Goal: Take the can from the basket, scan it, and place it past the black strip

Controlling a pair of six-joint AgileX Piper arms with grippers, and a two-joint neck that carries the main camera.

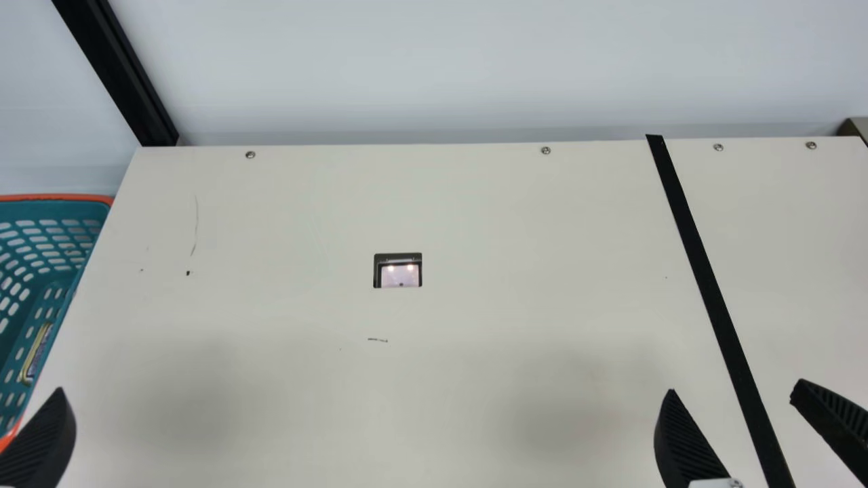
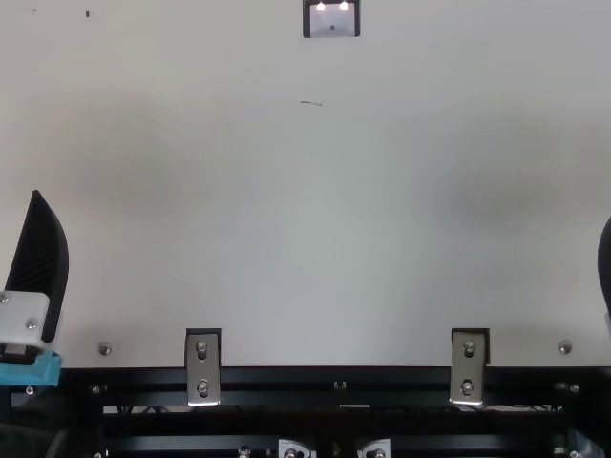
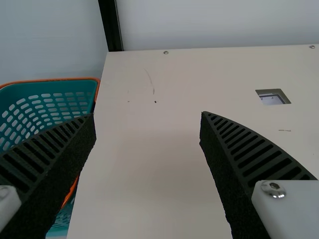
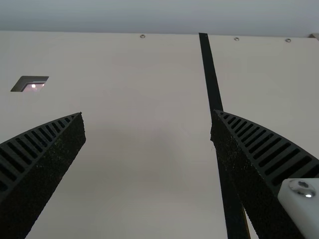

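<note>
Can (image 1: 35, 354) in basket (image 1: 61, 198) beside table (image 1: 475, 379)

Half hidden by basket's table-side wall: can make out only a yellowish edge and a purplish patch in main view. Too small to read any label on it. Cut off by main view's left edge: part of basket.

At left, left gripper (image 2: 40, 253), spread wide and holding nothing per left wrist view; partly cropped in main and top views. At right, right gripper (image 1: 734, 388), also spread wide with nothing pinched; in main view, fingertips to either side of black strip (image 1: 708, 291), lower parts cropped.

Count from main view: one can, one basket, one black strip, one scanner window (image 1: 399, 271) with two lights, four screws (image 1: 250, 154) along far edge.
</note>
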